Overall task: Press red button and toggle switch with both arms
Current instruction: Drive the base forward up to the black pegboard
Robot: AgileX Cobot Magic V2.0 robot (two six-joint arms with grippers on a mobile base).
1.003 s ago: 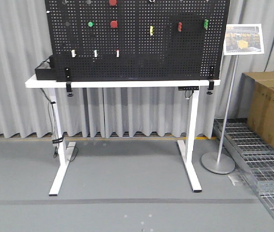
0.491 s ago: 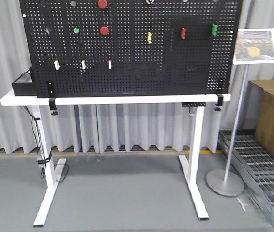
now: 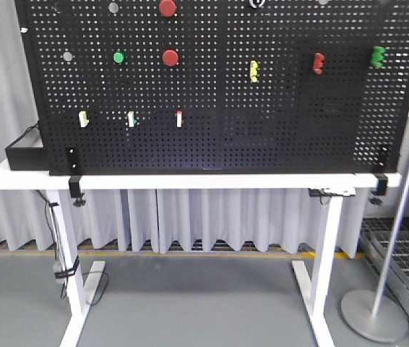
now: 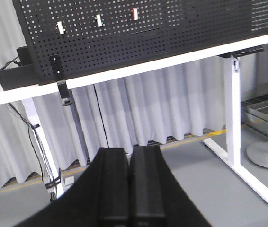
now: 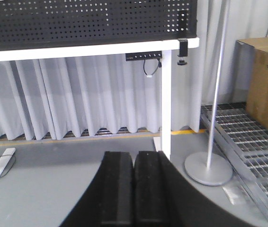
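Red button [image 3: 170, 57] is up on the pegboard [image 3: 262, 130], left of center, with a second red button [image 3: 168, 7] right above it at the top edge, and neither is anywhere near your arms. Your left gripper [image 4: 129, 152] has its fingers [image 4: 112, 189] pressed flat together with nothing between them, hanging low and pointing at the curtain [image 4: 172, 104] under the table [image 4: 124, 72]. Your right gripper [image 5: 134, 156] is also squeezed closed and empty, aimed at the floor beside the right table leg [image 5: 166, 99]. From the front view, the toggle switch [image 3: 256, 3] looks like the small ringed round thing cut off by the top of the frame, right of the red buttons, but it's too cropped to see the lever. A green button [image 3: 118, 57] sits just left of the lower red one. Below them is a row of three white switches [image 3: 131, 119]. Further right are a yellow handle [image 3: 254, 70], a red handle [image 3: 319, 63] and a green handle [image 3: 378, 56]. A black box [image 3: 24, 153] sits on the table's left end, and a sign stand [image 5: 209, 170] is off to the right.
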